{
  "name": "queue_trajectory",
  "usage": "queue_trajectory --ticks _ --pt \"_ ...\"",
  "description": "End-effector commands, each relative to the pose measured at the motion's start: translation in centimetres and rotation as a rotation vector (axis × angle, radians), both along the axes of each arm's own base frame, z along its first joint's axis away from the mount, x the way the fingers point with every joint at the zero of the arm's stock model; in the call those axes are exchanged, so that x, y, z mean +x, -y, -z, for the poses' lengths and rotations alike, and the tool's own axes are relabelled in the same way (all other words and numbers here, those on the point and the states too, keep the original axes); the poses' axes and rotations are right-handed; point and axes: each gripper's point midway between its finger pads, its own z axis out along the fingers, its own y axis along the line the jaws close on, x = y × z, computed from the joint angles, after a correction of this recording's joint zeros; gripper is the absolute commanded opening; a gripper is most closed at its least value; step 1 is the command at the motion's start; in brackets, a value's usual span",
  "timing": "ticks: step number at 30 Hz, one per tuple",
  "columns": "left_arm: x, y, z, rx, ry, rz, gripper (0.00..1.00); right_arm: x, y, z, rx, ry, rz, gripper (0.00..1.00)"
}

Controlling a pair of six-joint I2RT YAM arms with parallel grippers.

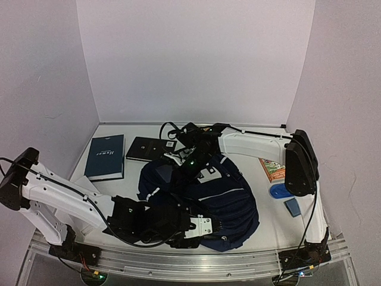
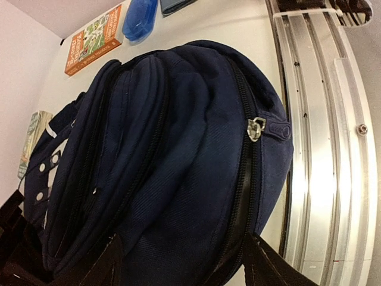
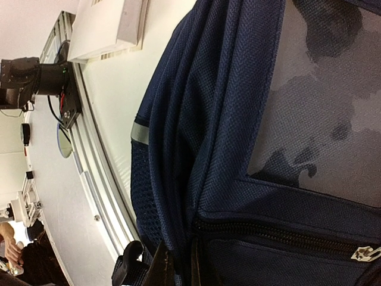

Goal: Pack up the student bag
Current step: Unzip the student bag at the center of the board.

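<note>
Only the left wrist view shows the left gripper point(image 2: 181, 247) spread open, jaws flanking the near end of the student bag point(image 2: 178, 149). Its silver zip pull point(image 2: 256, 128) sits beside the aluminium rail point(image 2: 321, 149). The bag lies mid-way across the white table point(image 1: 265, 223). At its far end the right gripper point(image 1: 191, 159) is closed; whether on fabric, I cannot tell. White walls point(image 1: 196, 59) box three sides, with a blue book point(image 1: 106, 156) far left.

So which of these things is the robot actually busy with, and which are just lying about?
In hand: large navy blue fabric backpack, right gripper shut on it, left gripper open at its near end.
Lying about, perhaps awaiting packing: dark blue hardback book, flat black book, orange paperback, blue oval case, small grey-blue block.
</note>
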Motion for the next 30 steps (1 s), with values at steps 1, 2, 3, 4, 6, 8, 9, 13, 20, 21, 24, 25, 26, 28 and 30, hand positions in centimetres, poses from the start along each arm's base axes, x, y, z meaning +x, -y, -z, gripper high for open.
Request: queue_trajectory --ticks 1,2,3,4,6,8,9,13,20,21,24,25,26,28,30 --pt "0.4 1.3 -0.6 0.058 0.151 0.011 0.71 -1.1 -1.3 -1.6 0.069 -0.043 -0.047 0.00" --pt "0.6 1.4 -0.6 0.062 0.168 0.004 0.71 -1.1 -1.3 -1.6 0.069 -0.045 -0.049 0.00" --pt "0.9 1.6 -0.6 0.062 0.186 -0.001 0.72 -1.2 -1.3 -1.6 0.070 -0.047 -0.051 0.00" --pt "1.1 1.7 -0.4 0.066 0.204 -0.007 0.72 -1.3 -1.4 -1.6 0.070 -0.048 -0.054 0.00" --pt "1.7 1.9 -0.3 0.075 0.246 -0.022 0.72 -1.5 -1.4 -1.6 0.068 -0.051 -0.060 0.00" --pt "2.1 2.1 -0.1 0.087 0.278 -0.038 0.68 -1.8 -1.5 -1.7 0.069 -0.051 -0.067 0.00" --pt "2.3 2.2 -0.2 0.088 0.288 -0.046 0.63 -1.8 -1.5 -1.7 0.069 -0.049 -0.069 0.00" --pt "2.4 2.7 -0.9 0.053 0.285 -0.057 0.29 -1.2 -1.3 -2.2 0.057 -0.006 -0.056 0.14" --pt "1.9 3.2 -1.7 -0.015 0.212 -0.064 0.00 5.2 2.6 -9.0 0.116 0.163 0.100 0.73" --pt "2.1 3.3 -1.6 -0.021 0.196 -0.070 0.00 6.4 3.7 -9.9 0.122 0.182 0.133 0.79" --pt "3.0 3.9 -2.0 -0.052 0.130 -0.115 0.00 8.4 7.5 -13.0 0.142 0.243 0.218 0.85" --pt "3.4 4.0 -2.2 -0.064 0.106 -0.134 0.00 8.9 8.8 -13.5 0.139 0.256 0.244 0.85" --pt "3.9 4.1 -2.5 -0.081 0.083 -0.153 0.00 9.2 10.2 -14.0 0.137 0.271 0.269 0.85" --pt "5.0 4.2 -3.2 -0.122 0.035 -0.193 0.00 9.3 12.9 -15.6 0.141 0.308 0.317 0.85" --pt "6.4 4.1 -4.0 -0.167 -0.022 -0.247 0.00 9.2 15.5 -15.8 0.128 0.321 0.359 0.84"
